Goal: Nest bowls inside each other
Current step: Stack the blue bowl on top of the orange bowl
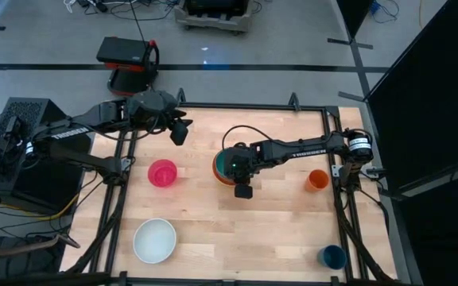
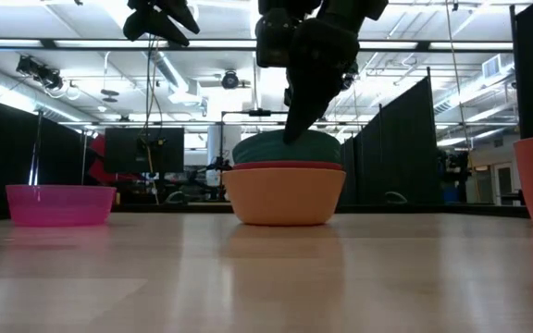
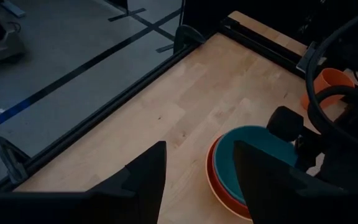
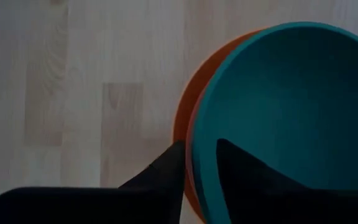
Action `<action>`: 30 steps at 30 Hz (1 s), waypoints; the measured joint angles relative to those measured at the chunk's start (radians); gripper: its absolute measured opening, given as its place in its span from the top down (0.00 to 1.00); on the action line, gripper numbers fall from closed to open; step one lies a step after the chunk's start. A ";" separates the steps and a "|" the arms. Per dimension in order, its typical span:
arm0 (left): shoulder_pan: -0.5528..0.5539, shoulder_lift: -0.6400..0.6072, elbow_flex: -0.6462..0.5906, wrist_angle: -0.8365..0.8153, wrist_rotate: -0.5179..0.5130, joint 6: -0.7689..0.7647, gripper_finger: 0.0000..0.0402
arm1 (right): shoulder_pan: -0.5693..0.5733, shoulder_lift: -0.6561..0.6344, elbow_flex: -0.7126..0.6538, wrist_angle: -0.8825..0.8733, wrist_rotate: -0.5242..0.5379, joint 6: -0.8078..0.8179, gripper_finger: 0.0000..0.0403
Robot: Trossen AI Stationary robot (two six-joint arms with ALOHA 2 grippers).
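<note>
The table (image 1: 277, 230) is wide and pale, and most of the work happens near its middle. There the yellow-orange bowl (image 2: 283, 199) stands, with the red-orange bowl (image 2: 285, 166) inside it and the teal bowl (image 2: 280, 148) on top, which looks slightly tilted in the low view and perhaps not fully seated. The right gripper (image 4: 199, 163) is directly over this stack, its jaws standing either side of the teal rim with a narrow gap; they look to be letting go, but I cannot tell for sure if the rim is free.

To finish this step well, I think the jaws should part a little more before the arm rises, and the rise should go straight up, so that the teal bowl is not dragged sideways or lifted again. If it stays tilted, a light press may settle it.

The white bowl (image 1: 154, 240) and the pink bowl (image 1: 162, 172) wait apart on the left part of the table. The left gripper (image 1: 180, 132) hangs above the far edge, jaws released and empty.
</note>
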 joint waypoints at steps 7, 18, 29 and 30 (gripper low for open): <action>0.000 0.001 0.000 0.000 -0.007 0.000 0.57 | 0.000 -0.001 0.047 -0.036 -0.002 -0.001 0.78; 0.000 0.002 0.000 0.000 -0.008 0.000 0.57 | 0.000 -0.001 0.093 -0.076 -0.002 -0.003 0.80; 0.000 0.002 0.000 0.000 -0.008 0.000 0.57 | -0.001 -0.002 0.099 -0.098 -0.002 -0.004 0.73; 0.000 0.002 0.000 0.000 -0.008 0.000 0.57 | -0.002 -0.002 0.095 -0.097 -0.002 -0.004 0.72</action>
